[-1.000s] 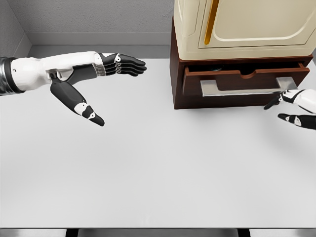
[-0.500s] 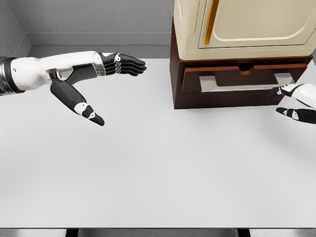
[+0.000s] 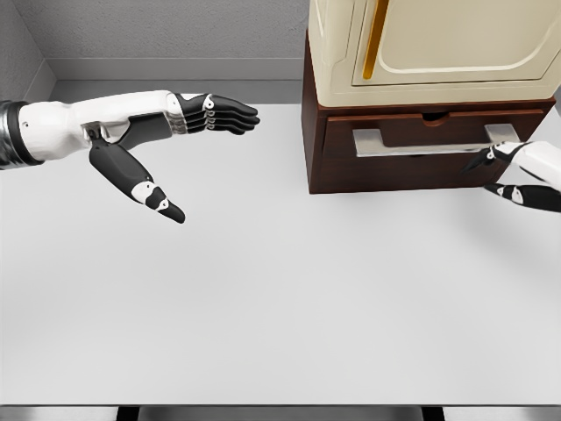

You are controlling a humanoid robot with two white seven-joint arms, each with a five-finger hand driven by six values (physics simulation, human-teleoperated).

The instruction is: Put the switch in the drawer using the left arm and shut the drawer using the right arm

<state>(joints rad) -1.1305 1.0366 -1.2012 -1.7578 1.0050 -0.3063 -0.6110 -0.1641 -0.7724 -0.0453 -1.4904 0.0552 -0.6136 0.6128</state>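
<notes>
A dark brown drawer [image 3: 421, 140] with a grey bar handle [image 3: 429, 145] sits nearly closed in the brown base of a cabinet at the upper right. My right hand [image 3: 517, 171] comes in at the right edge, fingers relaxed, with a fingertip against the right end of the handle. Out over the table at the upper left, my left hand [image 3: 188, 149] is stretched flat and open, thumb pointing down, holding nothing. No switch is visible anywhere.
A cream upper cabinet [image 3: 438, 44] with a gold vertical handle [image 3: 377, 35] stands on the brown base. The white table [image 3: 280, 298] stretches to the front edge, with a grey wall behind.
The drawer has slid back from partly open to nearly closed. My right hand has followed it up and away; the left arm has stayed still.
</notes>
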